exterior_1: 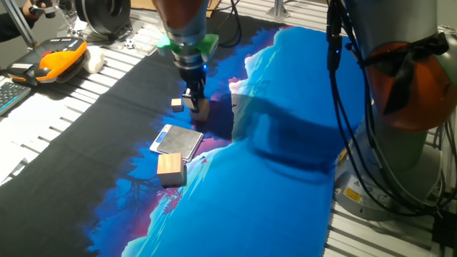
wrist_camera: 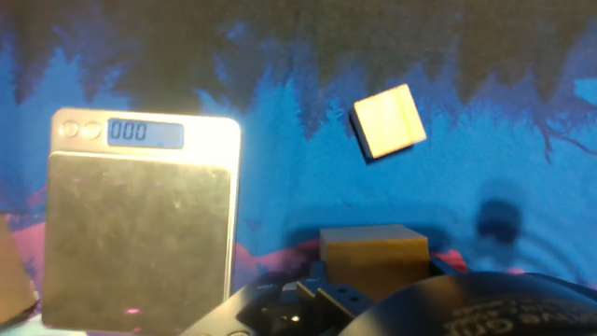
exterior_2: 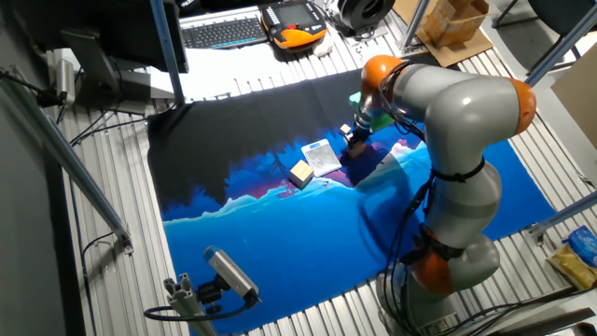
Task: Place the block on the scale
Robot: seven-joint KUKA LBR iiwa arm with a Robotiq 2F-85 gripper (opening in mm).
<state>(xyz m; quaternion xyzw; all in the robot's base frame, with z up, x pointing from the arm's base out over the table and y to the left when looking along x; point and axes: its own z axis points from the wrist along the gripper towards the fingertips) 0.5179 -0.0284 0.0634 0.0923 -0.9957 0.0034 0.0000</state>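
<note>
Hovering low over the cloth, the gripper (exterior_1: 198,107) stands right at the block (exterior_1: 203,109), which in that fixed view sits just off the scale's far corner, at about one o'clock from the scale (exterior_1: 178,141). In the hand view the block (wrist_camera: 373,250) shows between the finger bases at the bottom of the frame, so the fingers straddle it, and they are clamped on it; it is not clear if the cube is resting on the cloth or lifted a little. The scale (wrist_camera: 140,238) lies at nine o'clock from the block there, its display reading zeros, its plate bare. The tiny block (wrist_camera: 389,121) lies at twelve o'clock from the held cube, and the larger block (exterior_1: 171,169) sits at the scale's near end, at six o'clock in the fixed view.

My judgement: this is the grasp stage, with the carry not yet begun. The next move calls for a short lift to clear the plate's edge, a sideways shift toward the scale, then a gentle lowering onto the middle of the grey plate, keeping clear of the display strip
</note>
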